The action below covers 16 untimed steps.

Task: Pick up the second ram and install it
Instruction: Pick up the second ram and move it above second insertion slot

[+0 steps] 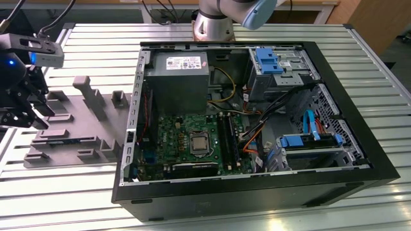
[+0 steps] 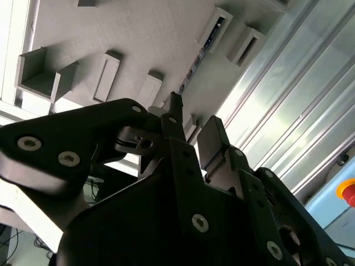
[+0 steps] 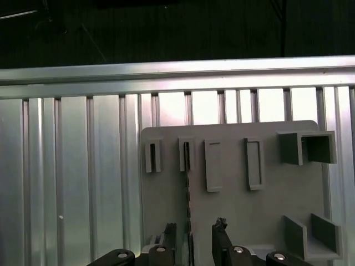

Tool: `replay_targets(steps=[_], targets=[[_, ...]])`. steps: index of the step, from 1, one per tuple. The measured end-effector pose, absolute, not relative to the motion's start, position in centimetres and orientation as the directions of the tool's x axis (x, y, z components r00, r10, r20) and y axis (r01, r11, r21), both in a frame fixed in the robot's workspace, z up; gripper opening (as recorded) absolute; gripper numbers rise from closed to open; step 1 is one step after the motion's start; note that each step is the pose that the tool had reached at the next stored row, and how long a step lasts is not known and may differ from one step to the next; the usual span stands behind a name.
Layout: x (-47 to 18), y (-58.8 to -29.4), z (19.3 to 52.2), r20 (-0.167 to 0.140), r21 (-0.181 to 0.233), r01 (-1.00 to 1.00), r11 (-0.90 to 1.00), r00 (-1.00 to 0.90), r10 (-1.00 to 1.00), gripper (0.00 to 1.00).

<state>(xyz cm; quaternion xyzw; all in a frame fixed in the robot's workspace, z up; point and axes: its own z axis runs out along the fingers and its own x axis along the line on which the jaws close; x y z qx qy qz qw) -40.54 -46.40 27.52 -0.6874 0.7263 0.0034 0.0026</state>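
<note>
The second ram (image 3: 188,188) stands on edge in a slot of the grey holder plate (image 3: 233,216), seen as a thin dark strip; it also shows in the second wrist view as the ram (image 2: 195,60). My gripper (image 3: 194,237) hovers above the plate with one finger on each side of the stick's line, open and not touching it. In the exterior view the gripper (image 1: 27,115) hangs over the end of the holder plate (image 1: 70,125) at the exterior view's left. The motherboard's long memory slots (image 1: 228,139) lie inside the open computer case (image 1: 257,187).
The case holds a grey power supply (image 1: 176,79), bright blue drive brackets (image 1: 266,60), flat blue cables (image 1: 310,122) and loose wires. The holder plate carries raised blocks and posts (image 1: 86,89). Everything sits on a ribbed metal table (image 1: 64,202).
</note>
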Motion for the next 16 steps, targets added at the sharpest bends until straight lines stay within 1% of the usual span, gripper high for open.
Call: replay_targets(steps=[8,16], targets=[[-40.6,-46.4,27.3,-0.008,0.001,-0.998,0.055,-0.055,-0.998,0.39],[-40.7,-46.8,25.8,-0.009,0.001,-0.998,0.055,-0.055,-0.998,0.39]])
